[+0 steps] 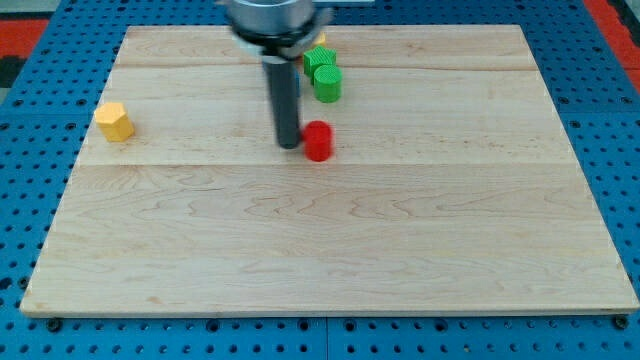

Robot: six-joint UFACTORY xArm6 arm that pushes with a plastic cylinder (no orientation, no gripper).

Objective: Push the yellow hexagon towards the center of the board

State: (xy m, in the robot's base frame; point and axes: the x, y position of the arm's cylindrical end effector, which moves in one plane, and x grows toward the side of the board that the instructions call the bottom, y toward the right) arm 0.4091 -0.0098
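The arm carries no pincer, so no open or clamped state applies; it ends in a dark rod whose lower end, my tip [289,146], rests on the wooden surface [330,250] slightly above the board's middle. The tip stands just beside the red block [318,141], on that block's left in the view; whether they touch cannot be told. The yellow hexagon [114,121], the task's object, sits alone near the view's left edge of the surface, well apart from the tip. Two green blocks lie near the view's top, just right of the rod; something yellowish shows behind them but cannot be identified. Judgement: pushing the hexagon toward the centre requires contact on its left face, so the tip is not yet positioned; it must travel around to the hexagon's far side first.
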